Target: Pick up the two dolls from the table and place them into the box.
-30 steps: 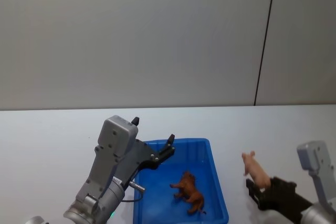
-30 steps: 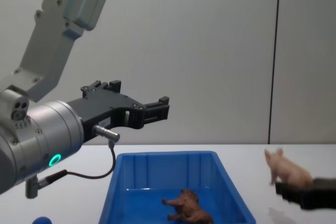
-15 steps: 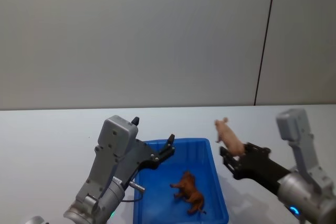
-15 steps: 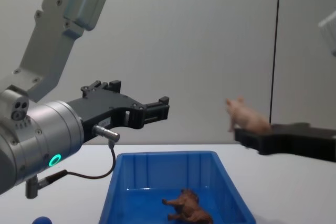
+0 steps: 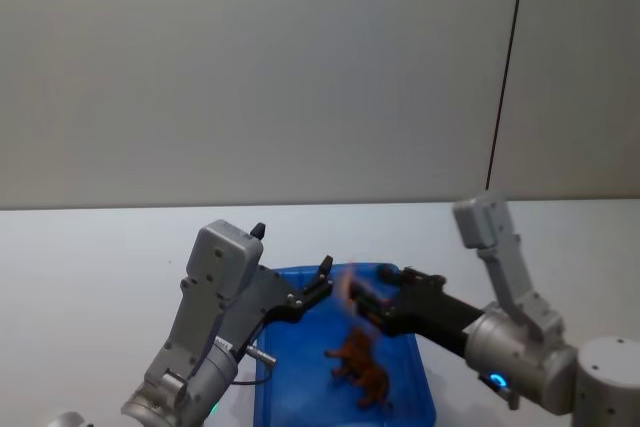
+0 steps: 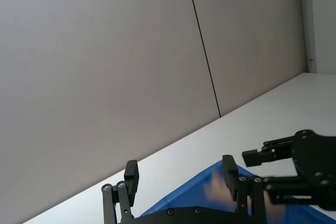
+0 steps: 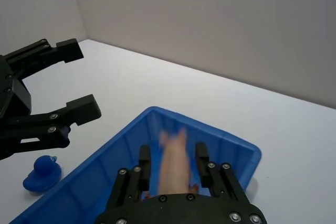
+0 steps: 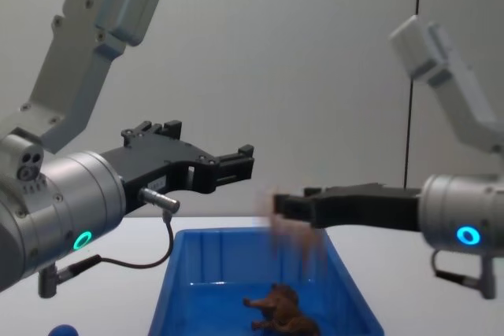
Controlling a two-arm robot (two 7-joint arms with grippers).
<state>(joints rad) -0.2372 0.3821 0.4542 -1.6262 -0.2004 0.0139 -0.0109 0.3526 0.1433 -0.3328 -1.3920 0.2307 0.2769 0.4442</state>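
A plain grey wall (image 5: 250, 67) with one dark vertical seam (image 5: 505, 77) at its 3 o'clock side stands behind the white worktop (image 5: 90, 267). Farthest left, a small blue duck toy (image 7: 42, 174) sits on the worktop, at 9 o'clock of the box and apart from it. Next comes the left gripper (image 6: 180, 170), held in the air over the box's 10 o'clock corner. Its fingers are spread wide and hold nothing. The bright blue box (image 8: 228, 257) sits on the worktop between the two arms. The reddish-brown lion doll (image 5: 358, 367) lies on its side on the box's floor near the middle. Above it, over the 12 o'clock part of the box, the pale pink pig doll (image 7: 173, 163) is in the air as a blurred smear. The right gripper (image 7: 173, 157) reaches in level from 3 o'clock, its tips over the box. Its fingers (image 7: 202, 158) stand apart on either side of the pig, and the right wrist view shows a thin gap on each flank.
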